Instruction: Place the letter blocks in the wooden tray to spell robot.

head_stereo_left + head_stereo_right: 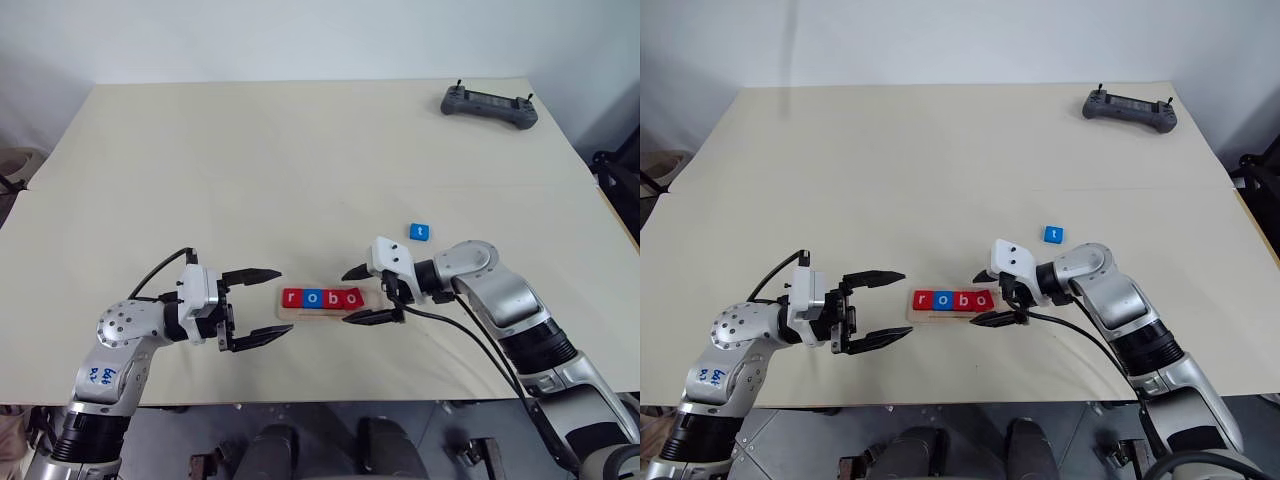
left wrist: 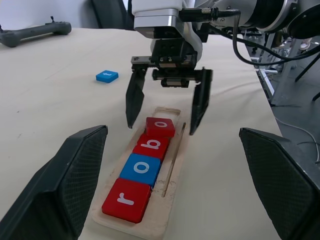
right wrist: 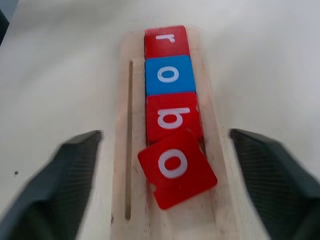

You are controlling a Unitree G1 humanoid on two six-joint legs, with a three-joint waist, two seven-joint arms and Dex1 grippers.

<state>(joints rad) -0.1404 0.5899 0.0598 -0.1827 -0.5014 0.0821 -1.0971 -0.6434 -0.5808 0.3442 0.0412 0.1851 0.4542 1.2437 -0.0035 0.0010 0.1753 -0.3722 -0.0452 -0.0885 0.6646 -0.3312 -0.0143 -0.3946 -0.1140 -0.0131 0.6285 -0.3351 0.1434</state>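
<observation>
Both grippers, left [image 1: 262,310] and right [image 1: 363,295], are hovering with jaws wide at either end of the wooden tray [image 2: 172,165], which is carrying r, o, b and a crooked second o [image 3: 176,167], while the blue t block [image 1: 419,232] is lying apart on the surface [image 1: 300,160].

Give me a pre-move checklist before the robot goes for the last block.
1. Right claw empty and open: ok.
2. Left claw open and clear of the tray: ok.
3. r, blue o, b lined up in the tray: ok.
4. Red o square with the row: not ok, it sits skewed, one corner against the b.
5. Room left at the tray's end for one more: cannot tell while the red o is askew.
6. t block free on the table, letter up: ok.
</observation>
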